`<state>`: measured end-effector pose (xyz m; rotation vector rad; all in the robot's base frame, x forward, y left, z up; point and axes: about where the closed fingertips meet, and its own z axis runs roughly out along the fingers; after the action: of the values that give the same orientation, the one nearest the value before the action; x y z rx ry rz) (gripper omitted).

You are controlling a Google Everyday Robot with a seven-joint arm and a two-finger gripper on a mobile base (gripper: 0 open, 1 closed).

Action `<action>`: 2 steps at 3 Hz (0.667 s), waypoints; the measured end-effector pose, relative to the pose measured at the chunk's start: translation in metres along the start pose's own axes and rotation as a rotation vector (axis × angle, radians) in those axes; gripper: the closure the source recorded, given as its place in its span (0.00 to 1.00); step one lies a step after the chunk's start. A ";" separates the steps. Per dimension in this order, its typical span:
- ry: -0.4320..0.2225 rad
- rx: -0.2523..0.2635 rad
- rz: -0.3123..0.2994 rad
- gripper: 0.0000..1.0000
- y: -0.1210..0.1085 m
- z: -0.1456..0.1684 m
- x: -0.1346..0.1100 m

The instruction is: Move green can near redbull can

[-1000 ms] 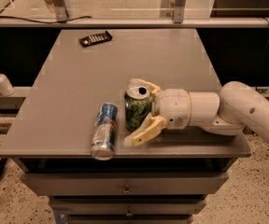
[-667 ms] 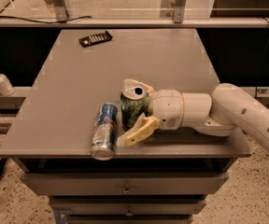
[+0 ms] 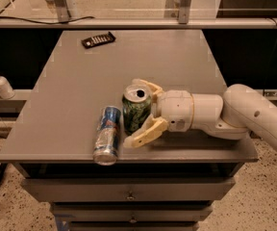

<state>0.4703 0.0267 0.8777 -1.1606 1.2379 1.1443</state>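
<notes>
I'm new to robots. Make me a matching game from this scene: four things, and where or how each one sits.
1 green can
2 redbull can
3 claw
4 pump bottle

A lying on its side by the table's front edge
B open around the green can
C beyond the table's left edge
D standing upright beside the lying can

Pairs: 1-D, 2-A, 3-B, 4-C

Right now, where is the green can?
In the camera view, the green can stands upright near the table's front edge, between the gripper's open fingers, with the redbull can lying on its side just to its left.
</notes>
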 end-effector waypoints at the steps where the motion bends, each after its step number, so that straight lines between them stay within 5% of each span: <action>1: 0.052 0.055 -0.038 0.00 -0.009 -0.032 -0.013; 2: 0.136 0.127 -0.109 0.00 -0.025 -0.078 -0.037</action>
<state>0.4887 -0.0532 0.9151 -1.2106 1.3140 0.9052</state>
